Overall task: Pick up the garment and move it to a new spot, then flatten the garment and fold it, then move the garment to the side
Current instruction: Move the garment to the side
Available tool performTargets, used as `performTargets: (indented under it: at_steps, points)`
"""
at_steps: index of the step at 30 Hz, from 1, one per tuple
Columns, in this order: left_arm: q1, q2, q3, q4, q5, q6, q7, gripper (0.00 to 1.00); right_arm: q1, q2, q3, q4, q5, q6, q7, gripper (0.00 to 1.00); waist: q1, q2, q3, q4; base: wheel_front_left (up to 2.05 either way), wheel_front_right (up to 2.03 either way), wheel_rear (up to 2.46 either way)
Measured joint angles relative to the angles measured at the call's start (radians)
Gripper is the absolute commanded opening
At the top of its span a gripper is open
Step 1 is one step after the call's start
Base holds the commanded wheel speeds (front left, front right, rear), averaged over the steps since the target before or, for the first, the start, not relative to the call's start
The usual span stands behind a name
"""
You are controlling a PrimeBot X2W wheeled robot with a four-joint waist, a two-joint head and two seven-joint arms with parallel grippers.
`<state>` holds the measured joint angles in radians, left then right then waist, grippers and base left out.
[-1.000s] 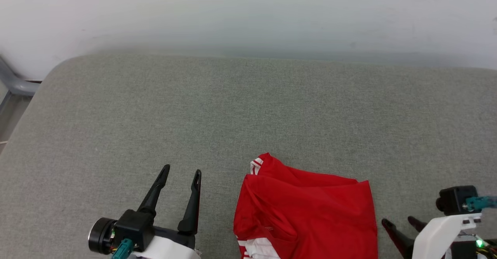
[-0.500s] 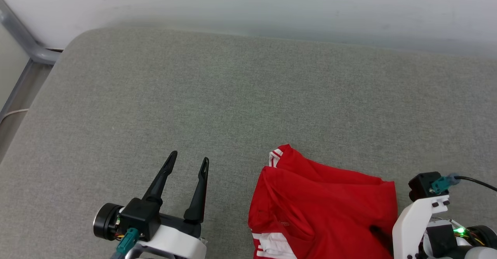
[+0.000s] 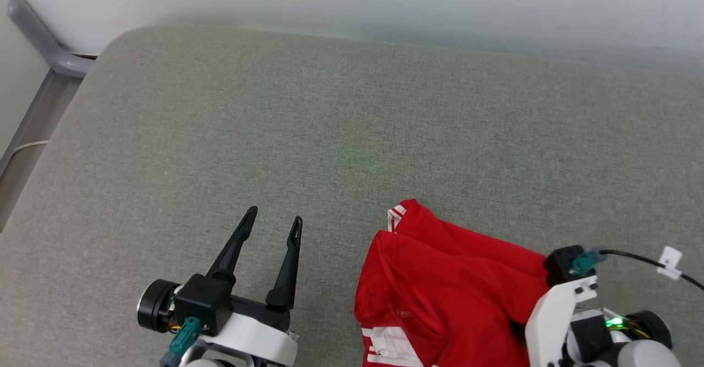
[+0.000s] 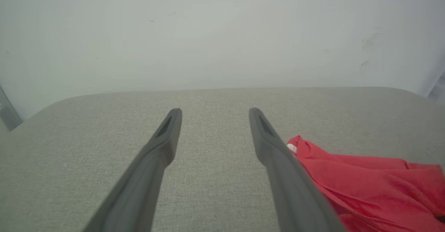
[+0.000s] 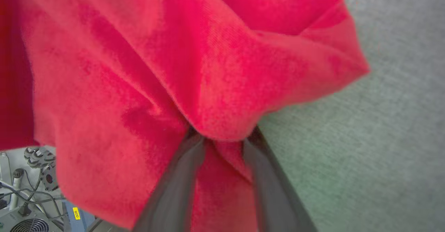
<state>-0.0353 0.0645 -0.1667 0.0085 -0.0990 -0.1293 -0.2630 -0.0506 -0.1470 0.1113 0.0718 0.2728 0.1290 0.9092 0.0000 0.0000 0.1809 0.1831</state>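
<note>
– Red garment (image 3: 451, 284): where did it lie?
– Crumpled on the near part of the grey padded surface (image 3: 330, 125), just right of the left gripper (image 3: 275, 215), which hovered with its jaws spread wide and empty.
– And the right gripper (image 5: 223, 134)?
– Cloth was bunched between its fingers (image 5: 174, 190), with the tips hidden under a fold. I couldn't tell whether it had clamped.

On my feed the counter (image 3: 330, 136) is a grey woven-cloth surface with a rounded far-left corner. The red garment (image 3: 440, 279) lies crumpled on its near right part, white-striped trim showing.
</note>
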Motion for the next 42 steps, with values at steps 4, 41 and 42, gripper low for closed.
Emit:
performTargets:
  at_steps: [4, 41, 42]
  points:
    - [-0.001, 0.001, -0.001, 0.0, 0.0, 0.0, 0.0, 1.0, -0.014, -0.038, 0.059, 0.023, 0.008, 0.002, -0.039, 0.0, 0.0, 0.0, -0.009, -0.007, 0.0, 0.0, 0.0]
    - [-0.231, 0.104, -0.218, -0.124, 0.035, 0.0, 0.0, 1.0, -0.659, -0.795, 0.425, 0.415, -0.143, 0.003, -0.59, 0.0, 0.0002, 0.0, 0.285, -0.409, 0.0, 0.0, 0.0]
    - [-0.241, 0.109, -0.221, -0.139, 0.039, 0.0, 0.0, 1.0, -0.675, -0.796, 0.399, 0.472, -0.156, 0.003, -0.621, 0.0, 0.0002, 0.0, 0.311, -0.414, 0.0, 0.0, 0.0]
